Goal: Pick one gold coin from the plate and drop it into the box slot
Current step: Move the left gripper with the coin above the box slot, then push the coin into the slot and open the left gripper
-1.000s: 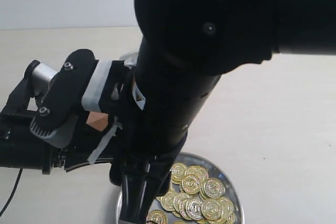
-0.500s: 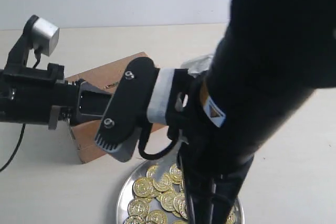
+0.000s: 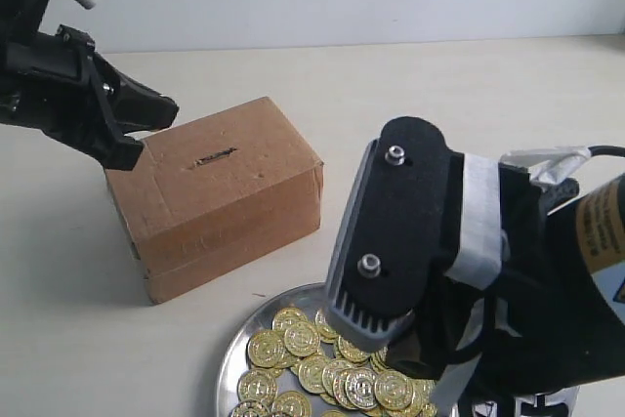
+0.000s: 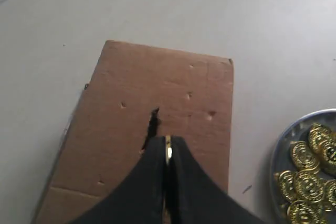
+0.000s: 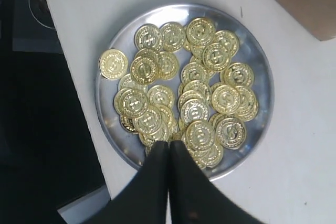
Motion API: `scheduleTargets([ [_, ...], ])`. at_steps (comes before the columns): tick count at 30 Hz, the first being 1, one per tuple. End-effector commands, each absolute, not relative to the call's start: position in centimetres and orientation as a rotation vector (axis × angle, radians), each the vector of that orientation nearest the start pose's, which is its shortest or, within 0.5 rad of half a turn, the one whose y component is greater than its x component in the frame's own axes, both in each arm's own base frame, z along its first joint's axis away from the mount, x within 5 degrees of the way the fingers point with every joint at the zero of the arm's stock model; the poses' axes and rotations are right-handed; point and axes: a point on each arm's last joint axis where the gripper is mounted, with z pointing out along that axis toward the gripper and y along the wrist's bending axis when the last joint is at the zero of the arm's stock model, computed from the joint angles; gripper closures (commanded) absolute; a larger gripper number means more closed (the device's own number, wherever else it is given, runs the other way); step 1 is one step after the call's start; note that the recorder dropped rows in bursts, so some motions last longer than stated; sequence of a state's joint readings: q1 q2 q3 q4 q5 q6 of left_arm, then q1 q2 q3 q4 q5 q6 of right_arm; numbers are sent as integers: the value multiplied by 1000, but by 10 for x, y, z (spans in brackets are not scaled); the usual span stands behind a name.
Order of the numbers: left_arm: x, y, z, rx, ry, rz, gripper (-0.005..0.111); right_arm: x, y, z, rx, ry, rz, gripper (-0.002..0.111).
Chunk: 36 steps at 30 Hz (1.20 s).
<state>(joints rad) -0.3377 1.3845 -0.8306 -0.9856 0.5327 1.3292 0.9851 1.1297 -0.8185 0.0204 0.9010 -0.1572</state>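
The brown cardboard box (image 3: 225,192) stands left of centre, its thin dark slot (image 3: 215,155) in the top face. My left gripper (image 3: 156,114) hovers over the box's left end, shut on one gold coin (image 4: 168,150) held edge-on just short of the slot (image 4: 152,127). The silver plate (image 3: 229,363) lies in front of the box with several gold coins (image 3: 312,363) heaped in it. Above the plate's near rim (image 5: 262,61), my right gripper (image 5: 168,144) is shut with nothing held, over the coins (image 5: 184,87).
The right arm's bulky black wrist (image 3: 391,241) fills the lower right of the exterior view and hides part of the plate. Beside the plate the pale table (image 5: 79,3) ends at an edge, with dark floor (image 5: 31,129) beyond.
The right arm has swung away to the right and lower, uncovering the box and its slot. The left arm has risen and now sits over the box's left end.
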Motion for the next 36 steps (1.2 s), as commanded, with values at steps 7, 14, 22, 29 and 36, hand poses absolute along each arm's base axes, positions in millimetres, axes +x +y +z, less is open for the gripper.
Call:
scheduleTargets([
  [7,292,-145,221,1233,2074,-452,107,111,170,280,-1438,2276,298,108],
  [14,309,-157,209,1299,2081,-545,107,111,170,280,-1438,2276,298,108],
  [22,313,-158,195,1328,2102,-554,107,111,170,280,-1438,2276,298,108],
  [29,316,-158,190,1352,2088,-522,107,111,170,280,-1438,2276,298,108],
  [36,316,-158,190,1356,2086,-523,107,111,170,280,-1436,2278,298,108],
])
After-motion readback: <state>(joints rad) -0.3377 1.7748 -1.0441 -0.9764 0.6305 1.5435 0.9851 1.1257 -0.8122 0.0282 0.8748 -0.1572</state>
